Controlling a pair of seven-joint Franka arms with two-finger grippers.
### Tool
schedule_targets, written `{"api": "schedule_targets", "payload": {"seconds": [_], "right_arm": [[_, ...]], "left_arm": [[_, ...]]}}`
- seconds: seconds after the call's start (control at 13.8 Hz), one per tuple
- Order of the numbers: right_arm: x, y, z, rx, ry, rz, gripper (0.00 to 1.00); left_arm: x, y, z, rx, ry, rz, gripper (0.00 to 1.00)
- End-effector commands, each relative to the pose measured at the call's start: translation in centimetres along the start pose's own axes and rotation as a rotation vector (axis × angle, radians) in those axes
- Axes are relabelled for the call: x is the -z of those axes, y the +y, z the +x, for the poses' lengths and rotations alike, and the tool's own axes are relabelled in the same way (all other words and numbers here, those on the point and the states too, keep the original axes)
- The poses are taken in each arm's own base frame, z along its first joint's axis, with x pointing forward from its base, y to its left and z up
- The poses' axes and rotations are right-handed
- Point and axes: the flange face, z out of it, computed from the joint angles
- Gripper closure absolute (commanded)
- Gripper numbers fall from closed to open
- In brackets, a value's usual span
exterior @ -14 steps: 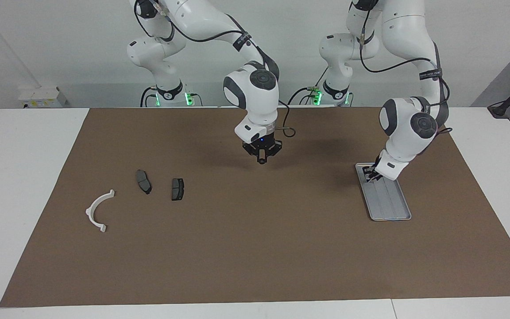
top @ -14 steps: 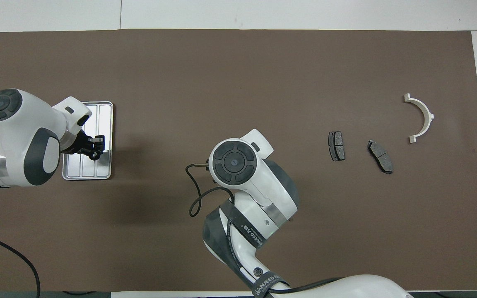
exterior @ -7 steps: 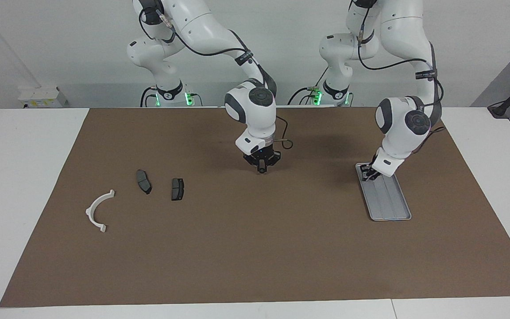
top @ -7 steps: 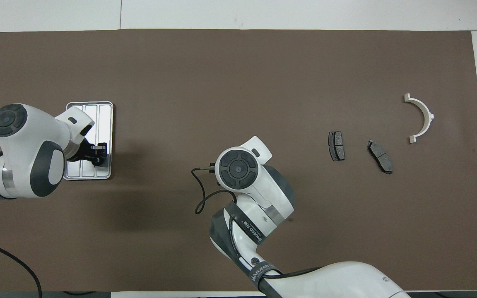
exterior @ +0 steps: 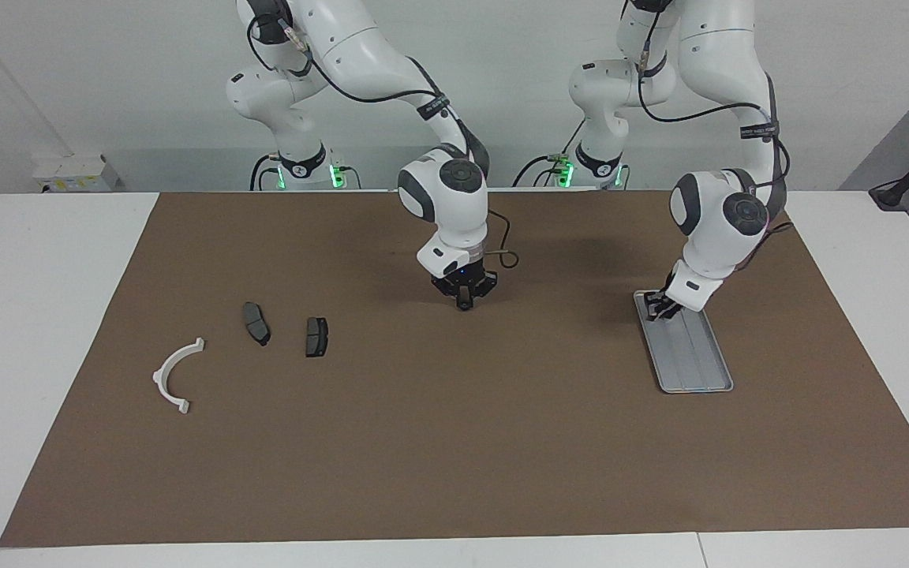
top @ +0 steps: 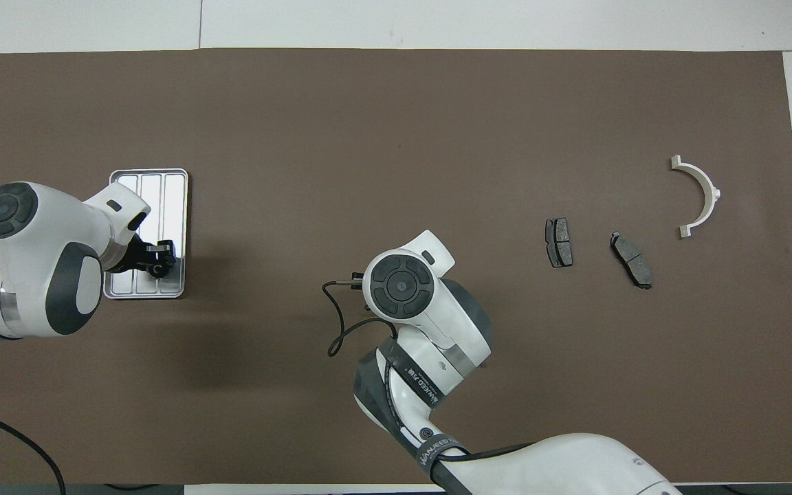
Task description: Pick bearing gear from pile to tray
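Two dark grey brake-pad plates [exterior: 256, 323] [exterior: 316, 337] and one white half-ring bracket [exterior: 176, 375] lie toward the right arm's end.

One ribbed, silver-grey metal tray [exterior: 695, 359]; contents unclear.

The left gripper [exterior: 662, 308] sits low over the tray's six-o'clock end, the right gripper [exterior: 464, 300] over mid-mat; I cannot tell either grip.

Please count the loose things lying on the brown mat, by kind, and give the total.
White half-ring bracket: 1
Dark grey brake-pad plates: 2
Silver tray: 1
Total: 4
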Motion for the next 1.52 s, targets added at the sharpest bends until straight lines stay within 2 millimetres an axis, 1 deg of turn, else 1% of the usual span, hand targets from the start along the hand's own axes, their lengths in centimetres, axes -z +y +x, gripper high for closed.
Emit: {"api": "schedule_targets", "payload": {"seconds": [0.0, 0.07, 0.14, 0.22, 0.36, 0.43, 0.51, 0.58, 0.65, 0.72, 0.8, 0.87, 0.94, 1.01, 1.09, 1.16, 1.23, 1.3, 1.38, 1.45], "right_arm": [[0.0, 0.5, -0.1, 0.003, 0.014, 0.003, 1.00], [0.1, 0.5, -0.1, 0.001, 0.015, 0.004, 1.00], [0.1, 0.5, -0.1, 0.000, 0.014, 0.003, 0.79], [0.0, 0.5, -0.1, -0.002, 0.013, 0.002, 0.53], [0.1, 0.5, 0.1, -0.005, 0.013, 0.003, 0.19], [0.3, 0.6, 0.3, -0.011, 0.014, 0.003, 0.18], [0.7, 0.4, 0.4, -0.019, 0.018, 0.007, 0.18], [1.6, 0.9, 1.3, -0.030, 0.028, 0.013, 0.18], [3.3, 1.9, 3.1, -0.052, 0.046, 0.024, 0.18], [5.3, 3.7, 5.5, -0.077, 0.048, 0.017, 0.18], [7.5, 5.5, 7.8, -0.048, 0.048, 0.008, 0.18], [9.7, 7.7, 10.0, -0.020, 0.051, 0.011, 0.18], [11.3, 10.5, 12.1, -0.002, 0.057, 0.012, 0.18], [12.8, 13.2, 13.8, 0.025, 0.068, 0.014, 0.18], [14.1, 15.5, 15.3, 0.058, 0.071, 0.007, 0.18], [15.5, 18.4, 16.7, 0.083, 0.065, -0.003, 0.18], [17.1, 21.2, 17.8, 0.103, 0.055, -0.013, 0.18], [18.8, 23.8, 18.4, 0.134, 0.036, -0.024, 0.18], [20.7, 26.6, 18.8, 0.148, 0.017, -0.033, 0.18], [22.6, 28.9, 18.5, 0.160, 0.009, -0.039, 0.18]], "left_arm": [[1.1, -0.3, -0.2, -0.009, 0.035, -0.001, 0.08], [1.8, -0.1, 0.2, -0.010, 0.046, -0.002, 0.00], [2.5, 0.2, 0.6, -0.010, 0.059, -0.005, 0.00], [3.3, 0.7, 0.9, -0.015, 0.069, -0.007, 0.00], [4.8, 1.7, 1.6, -0.014, 0.061, -0.024, 0.00], [5.5, 3.4, 1.6, -0.014, 0.058, -0.054, 0.00], [6.0, 4.3, 1.7, 0.002, 0.061, -0.075, 0.00], [6.2, 5.1, 1.6, 0.023, 0.061, -0.078, 0.00], [6.3, 6.2, 1.4, 0.069, 0.061, -0.081, 0.00], [6.5, 8.1, 1.2, 0.127, 0.063, -0.084, 0.00], [6.8, 10.9, 0.7, 0.173, 0.069, -0.090, 0.00], [7.0, 13.2, 0.2, 0.205, 0.068, -0.093, 0.00], [7.7, 15.1, -0.1, 0.243, 0.072, -0.099, 0.00], [8.0, 17.4, -0.6, 0.276, 0.070, -0.103, 0.00], [9.1, 19.5, -0.9, 0.289, 0.073, -0.106, 0.00], [9.9, 21.9, -1.2, 0.289, 0.057, -0.100, 0.00], [10.3, 24.7, -1.4, 0.320, 0.036, -0.090, 0.00], [10.0, 28.2, -2.0, 0.347, 0.025, -0.079, 0.00], [9.1, 31.8, -2.5, 0.364, 0.016, -0.072, 0.00], [7.5, 34.8, -2.6, 0.378, 0.010, -0.047, 0.00]]}}
